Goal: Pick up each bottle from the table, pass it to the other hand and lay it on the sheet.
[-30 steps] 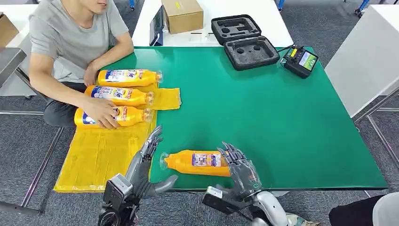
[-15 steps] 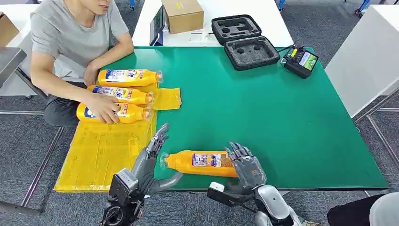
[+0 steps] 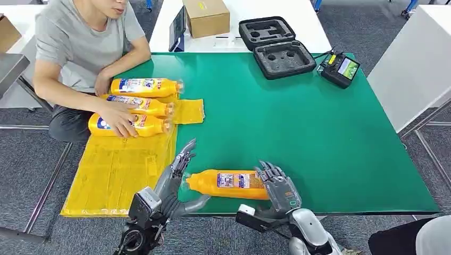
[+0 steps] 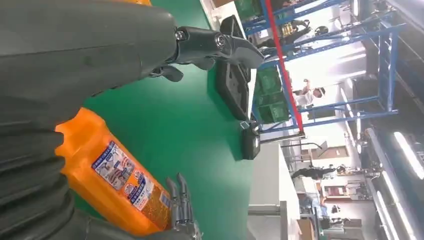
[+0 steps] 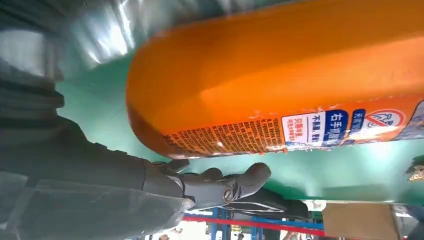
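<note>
My workplace, a robot test lab or workshop: green mat (image 3: 298,122) on a white table (image 3: 250,21), foam-lined equipment case (image 3: 276,45), grey carpet, blue storage racks (image 4: 320,75) under strip lights.

High head view; close wrist views

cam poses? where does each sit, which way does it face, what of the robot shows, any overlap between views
Head: high on the body, looking forward and down over the green table; left hand and right hand flank the lying bottle.
Left wrist: behind the left hand, facing across the table toward shelving; bottle close by.
Right wrist: behind the right hand, tight on the bottle.
Shared: the bottle shows in all three views.
</note>
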`<state>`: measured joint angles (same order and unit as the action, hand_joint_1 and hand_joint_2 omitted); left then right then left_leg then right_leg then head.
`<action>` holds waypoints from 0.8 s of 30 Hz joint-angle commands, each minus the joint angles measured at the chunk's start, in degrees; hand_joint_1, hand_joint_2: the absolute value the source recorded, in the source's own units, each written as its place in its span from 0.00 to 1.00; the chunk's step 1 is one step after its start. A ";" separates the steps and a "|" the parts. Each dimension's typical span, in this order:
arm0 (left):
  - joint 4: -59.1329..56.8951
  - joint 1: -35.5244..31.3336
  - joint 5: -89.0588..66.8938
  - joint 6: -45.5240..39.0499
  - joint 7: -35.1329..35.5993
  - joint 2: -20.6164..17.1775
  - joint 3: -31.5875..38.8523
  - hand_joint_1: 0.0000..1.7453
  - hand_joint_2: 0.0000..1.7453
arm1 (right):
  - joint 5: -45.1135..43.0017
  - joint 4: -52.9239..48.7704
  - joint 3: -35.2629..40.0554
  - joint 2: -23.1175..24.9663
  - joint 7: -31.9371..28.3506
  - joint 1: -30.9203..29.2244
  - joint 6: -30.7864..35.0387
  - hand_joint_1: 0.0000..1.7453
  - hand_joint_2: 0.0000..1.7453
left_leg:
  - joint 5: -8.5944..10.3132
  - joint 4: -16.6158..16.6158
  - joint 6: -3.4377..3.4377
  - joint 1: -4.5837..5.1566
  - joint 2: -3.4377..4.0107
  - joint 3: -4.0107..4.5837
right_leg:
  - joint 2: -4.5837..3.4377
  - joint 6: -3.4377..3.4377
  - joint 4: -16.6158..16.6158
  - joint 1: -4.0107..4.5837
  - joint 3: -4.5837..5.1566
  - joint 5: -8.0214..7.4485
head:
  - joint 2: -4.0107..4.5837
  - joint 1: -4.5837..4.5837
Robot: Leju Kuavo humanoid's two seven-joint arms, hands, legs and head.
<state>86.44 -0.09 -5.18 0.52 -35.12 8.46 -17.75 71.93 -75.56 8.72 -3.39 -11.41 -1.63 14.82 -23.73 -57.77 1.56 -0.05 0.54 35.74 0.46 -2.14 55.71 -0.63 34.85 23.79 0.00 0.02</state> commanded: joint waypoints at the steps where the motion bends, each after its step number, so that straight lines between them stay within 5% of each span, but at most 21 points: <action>1: -3.58 -1.67 0.08 -0.02 0.28 -0.47 -0.97 0.00 1.00 | -5.00 6.83 2.18 0.08 -4.28 -4.00 1.44 0.00 1.00 | -0.05 0.07 -0.06 -0.02 0.02 -0.23 | -0.07 0.05 -0.07 0.01 -0.22 0.03 | 0.00 0.00; 17: -3.59 -2.30 -0.06 -0.74 0.58 -0.56 -1.18 0.00 1.00 | -11.37 7.80 3.39 0.90 -7.99 -7.93 3.34 0.00 1.00 | -0.09 0.05 -0.08 -0.04 0.02 -0.33 | -0.08 0.08 -0.05 0.03 -0.32 0.08 | 0.00 0.00; 24: -5.49 -3.39 0.20 -1.08 -0.12 -0.63 -1.22 0.00 1.00 | -15.34 17.17 2.40 1.07 -9.02 -12.35 1.54 0.00 1.00 | -0.19 0.10 -0.11 -0.04 0.04 -0.68 | -0.15 0.13 -0.10 0.03 -0.66 0.18 | 0.00 0.00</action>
<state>85.85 -0.99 -5.20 -0.35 -34.80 8.46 -18.38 59.36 -71.06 11.17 -3.21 -19.50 -7.54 17.86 -23.69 -57.77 1.59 -0.05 0.54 35.75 0.48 -2.14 55.72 -0.63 34.85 23.78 0.00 0.02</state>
